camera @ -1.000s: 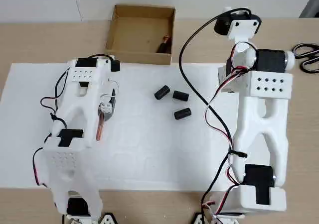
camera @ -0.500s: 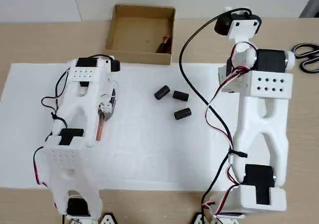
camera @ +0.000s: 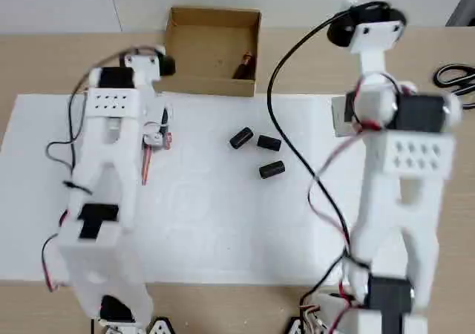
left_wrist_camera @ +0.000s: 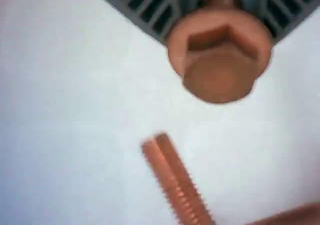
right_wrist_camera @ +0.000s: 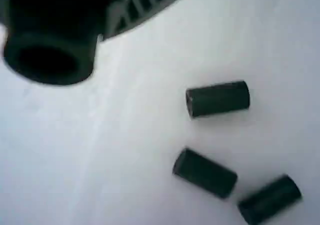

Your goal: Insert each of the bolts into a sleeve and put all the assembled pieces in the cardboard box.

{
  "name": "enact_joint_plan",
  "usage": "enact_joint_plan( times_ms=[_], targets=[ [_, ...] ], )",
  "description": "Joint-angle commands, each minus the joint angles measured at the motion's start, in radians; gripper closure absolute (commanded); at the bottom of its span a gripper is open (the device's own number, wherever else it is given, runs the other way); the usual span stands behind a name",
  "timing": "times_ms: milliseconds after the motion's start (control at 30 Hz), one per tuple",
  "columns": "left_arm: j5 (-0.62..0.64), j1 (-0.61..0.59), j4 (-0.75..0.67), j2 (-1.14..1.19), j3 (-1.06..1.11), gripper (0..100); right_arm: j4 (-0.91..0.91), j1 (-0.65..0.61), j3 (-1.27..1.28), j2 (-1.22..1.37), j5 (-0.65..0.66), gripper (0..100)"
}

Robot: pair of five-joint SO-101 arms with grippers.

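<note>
Left tool (left_wrist_camera: 220, 5): ribbed pads pinching copper hex-flanged bolt (left_wrist_camera: 220, 60) above white paper (left_wrist_camera: 75, 110). Right tool (right_wrist_camera: 65, 10): clamped on matte black sleeve (right_wrist_camera: 50, 50); three loose sleeves (right_wrist_camera: 218, 99) lying on the paper. High view adds cardboard box (camera: 208, 87).

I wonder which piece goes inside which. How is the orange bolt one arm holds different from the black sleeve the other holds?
The bolt is copper-orange; the sleeve is black. The bolt's end shows a solid flanged head; the sleeve's end shows an open hole. Both are gripped above the white paper: the bolt by the left gripper, the sleeve by the right gripper.
</note>
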Motion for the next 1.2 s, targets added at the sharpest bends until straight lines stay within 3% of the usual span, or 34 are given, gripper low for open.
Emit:
enact_joint_plan(
  times_ms=[0, 200, 400, 600, 733, 833, 967, 1167],
  targets=[
    [-0.002, 0.005, 0.026, -0.235, 0.015, 100, 0.002, -0.005, -0.046, -0.202, 0.009, 99.1],
    [0.000, 0.005, 0.026, -0.534, 0.143, 100, 0.007, -0.005, 0.041, -0.458, 0.009, 99.5],
    [0.061, 0.003, 0.000, -0.836, 0.272, 100, -0.053, 0.001, 0.334, -0.731, 0.009, 99.5],
    [0.196, 0.081, -0.288, -1.073, 0.503, 100, -0.303, -0.033, 0.727, -0.886, 0.000, 99.5],
    [0.292, 0.233, -0.448, -1.171, 0.688, 100, -0.490, -0.157, 0.954, -0.954, -0.005, 99.5],
    [0.348, 0.304, -0.571, -1.206, 0.799, 100, -0.590, -0.263, 1.094, -1.030, -0.089, 99.5],
    [0.391, 0.313, -0.760, -1.234, 0.915, 100, -0.667, -0.363, 1.267, -1.162, -0.218, 99.5],
    [0.440, 0.321, -0.879, -1.246, 0.969, 100, -0.760, -0.489, 1.522, -1.340, -0.233, 99.5]
  ],
)
